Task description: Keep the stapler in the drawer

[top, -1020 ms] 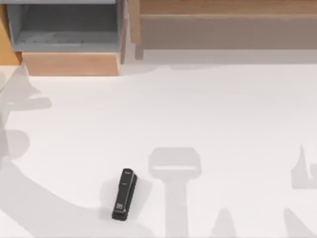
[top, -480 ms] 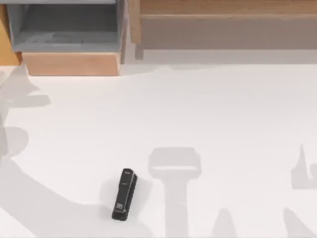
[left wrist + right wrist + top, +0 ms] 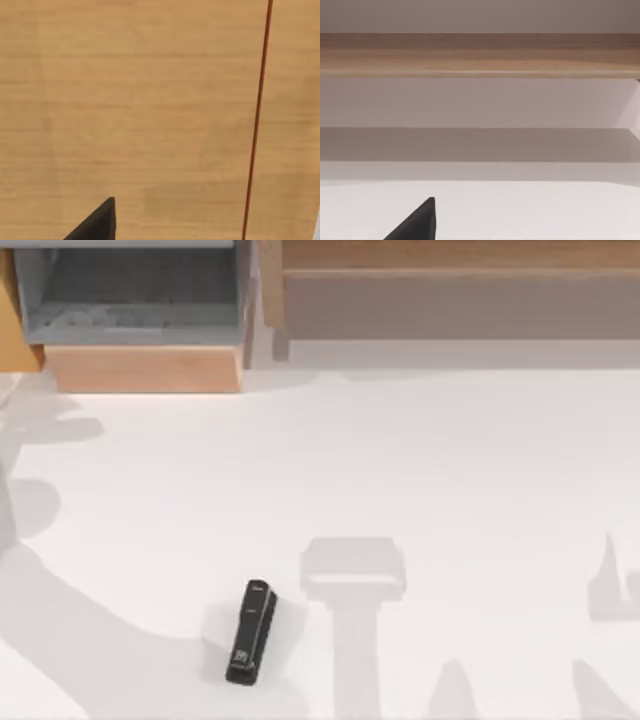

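The small black stapler [image 3: 251, 632] lies flat on the white table, in the lower left-centre of the top view, with nothing touching it. The drawer [image 3: 142, 369] stands pulled open at the back left, its tan front panel facing the table and its grey floor [image 3: 130, 300] bare. In the left wrist view a dark corner of my left gripper [image 3: 97, 227] sits close before a tan wooden surface [image 3: 140, 110]. A dark corner of my right gripper [image 3: 417, 227] hangs above the white table and faces the shelf unit.
A wide brown wooden shelf unit [image 3: 450, 290] runs along the back right, beside the drawer; the right wrist view shows its board [image 3: 480, 55]. Grey arm shadows fall on the left side and the lower right of the table [image 3: 450, 460].
The arm shadow on the table's left side has shifted and its pointed part has shrunk. The stapler and the drawer have not moved.
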Available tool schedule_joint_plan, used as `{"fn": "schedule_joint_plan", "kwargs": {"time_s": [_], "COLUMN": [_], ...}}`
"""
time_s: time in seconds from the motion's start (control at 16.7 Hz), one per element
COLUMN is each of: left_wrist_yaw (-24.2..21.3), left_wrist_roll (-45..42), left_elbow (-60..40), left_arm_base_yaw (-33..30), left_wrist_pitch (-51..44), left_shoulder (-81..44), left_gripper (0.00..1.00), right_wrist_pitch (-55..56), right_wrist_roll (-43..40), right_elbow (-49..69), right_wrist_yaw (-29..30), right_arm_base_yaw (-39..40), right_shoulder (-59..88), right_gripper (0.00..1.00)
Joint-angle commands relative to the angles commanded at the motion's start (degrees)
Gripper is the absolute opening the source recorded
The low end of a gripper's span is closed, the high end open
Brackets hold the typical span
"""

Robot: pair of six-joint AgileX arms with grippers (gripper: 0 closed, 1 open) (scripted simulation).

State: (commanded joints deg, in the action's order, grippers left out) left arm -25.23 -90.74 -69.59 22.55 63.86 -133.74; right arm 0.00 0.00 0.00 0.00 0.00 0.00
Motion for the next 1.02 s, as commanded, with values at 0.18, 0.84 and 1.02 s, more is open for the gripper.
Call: {"fn": "schedule_joint_plan", "kwargs": {"time_s": [0.18,0.84,1.02], "left_wrist_yaw": [0.00,0.00,0.00], "left_wrist_roll": [0.00,0.00,0.00], "left_elbow": [0.00,0.00,0.00], "left_arm_base_yaw": [0.00,0.00,0.00], "left_wrist_pitch": [0.00,0.00,0.00], "left_shoulder": [0.00,0.00,0.00], "left_gripper": [0.77,0.00,0.00], "right_wrist_pitch": [0.00,0.00,0.00], "right_wrist_roll": [0.00,0.00,0.00], "right_elbow": [0.00,0.00,0.00], "right_wrist_yaw": [0.00,0.00,0.00], "right_arm_base_yaw": [0.00,0.00,0.00], "right_shoulder": [0.00,0.00,0.00], "right_gripper": [1.00,1.00,1.00]}}
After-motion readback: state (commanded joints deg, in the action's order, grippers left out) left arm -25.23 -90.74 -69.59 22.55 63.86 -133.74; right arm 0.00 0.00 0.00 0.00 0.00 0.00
